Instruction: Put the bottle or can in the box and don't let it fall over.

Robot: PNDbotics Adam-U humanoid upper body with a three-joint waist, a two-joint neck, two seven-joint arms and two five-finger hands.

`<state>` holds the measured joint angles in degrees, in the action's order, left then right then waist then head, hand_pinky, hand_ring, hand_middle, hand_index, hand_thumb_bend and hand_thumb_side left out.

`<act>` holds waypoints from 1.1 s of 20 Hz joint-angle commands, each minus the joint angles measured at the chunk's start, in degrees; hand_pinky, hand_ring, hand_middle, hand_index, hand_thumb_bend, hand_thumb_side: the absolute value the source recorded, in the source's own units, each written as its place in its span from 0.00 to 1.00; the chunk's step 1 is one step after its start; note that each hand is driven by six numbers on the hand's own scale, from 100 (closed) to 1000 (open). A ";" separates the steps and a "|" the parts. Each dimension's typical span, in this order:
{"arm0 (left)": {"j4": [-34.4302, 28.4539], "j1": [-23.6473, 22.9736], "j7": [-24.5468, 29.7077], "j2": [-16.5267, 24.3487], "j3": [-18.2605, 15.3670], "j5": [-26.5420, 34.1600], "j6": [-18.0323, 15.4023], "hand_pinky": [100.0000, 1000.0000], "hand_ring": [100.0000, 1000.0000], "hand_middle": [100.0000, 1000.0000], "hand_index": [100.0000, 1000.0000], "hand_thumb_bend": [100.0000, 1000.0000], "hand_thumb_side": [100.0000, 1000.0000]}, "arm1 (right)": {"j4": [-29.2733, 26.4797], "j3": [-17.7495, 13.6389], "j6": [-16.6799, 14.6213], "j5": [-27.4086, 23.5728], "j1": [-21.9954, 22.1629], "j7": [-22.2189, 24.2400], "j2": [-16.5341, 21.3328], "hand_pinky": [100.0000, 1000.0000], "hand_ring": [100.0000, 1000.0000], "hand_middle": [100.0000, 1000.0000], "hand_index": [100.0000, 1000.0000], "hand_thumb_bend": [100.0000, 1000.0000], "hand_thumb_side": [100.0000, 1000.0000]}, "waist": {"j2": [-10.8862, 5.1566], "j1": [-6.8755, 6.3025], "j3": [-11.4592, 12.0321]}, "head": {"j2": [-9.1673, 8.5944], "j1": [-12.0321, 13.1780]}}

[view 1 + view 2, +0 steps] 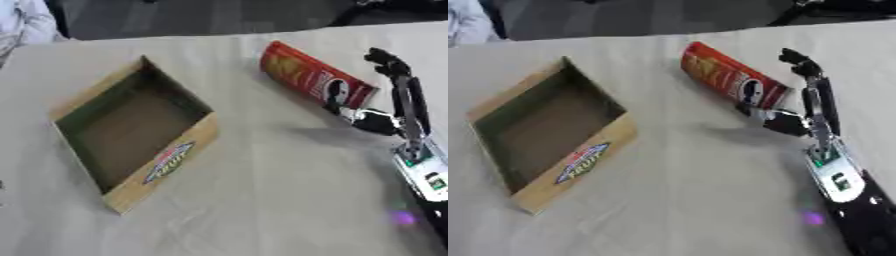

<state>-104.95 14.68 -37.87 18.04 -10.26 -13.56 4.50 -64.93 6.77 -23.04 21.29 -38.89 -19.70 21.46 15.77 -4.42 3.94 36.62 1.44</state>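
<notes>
Reaching: my right hand [802,107], thumb and fingers spread wide at the red can [313,76], holding nothing. Can lies tilted on the tabletop [280,190], well apart from the open cardboard box [131,132].

Glossy printed red can [311,77] beside black-and-silver hand [802,107]; matt brown cardboard box [131,135] well apart; creased beige cloth table [280,190].

It looks like a lab or test room: a table [262,200] under a plain beige cloth, a dark bare floor [201,17] beyond it, and only a cardboard box [131,132] and a can [311,75] set out.
</notes>
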 commanded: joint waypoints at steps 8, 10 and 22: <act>-1.14 0.81 0.24 0.95 -0.19 0.17 -0.17 0.51 0.87 0.61 0.63 0.50 0.57 | 2.43 -0.39 0.70 0.78 -1.47 1.92 0.86 0.85 0.86 0.74 0.88 0.81 0.39 | -0.52 0.00 0.37 | -0.85 0.70; -1.14 0.88 0.27 0.92 -0.20 0.20 -0.18 0.51 0.87 0.61 0.63 0.50 0.57 | 3.25 -0.49 1.11 1.04 -1.75 2.67 0.80 0.85 0.86 0.74 0.88 0.81 0.39 | -0.38 -0.04 0.43 | -0.92 0.75; -1.14 1.11 0.46 0.85 -0.23 0.38 -0.28 0.51 0.87 0.61 0.63 0.49 0.57 | 6.55 -1.03 3.23 2.39 -1.96 4.07 0.11 0.84 0.86 0.74 0.88 0.80 0.38 | 0.12 -0.18 0.58 | -0.82 0.92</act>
<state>-104.97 15.19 -37.59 18.02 -10.23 -13.34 4.28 -60.21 5.92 -20.08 23.04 -41.36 -15.68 21.52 16.11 -4.31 4.31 36.29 2.21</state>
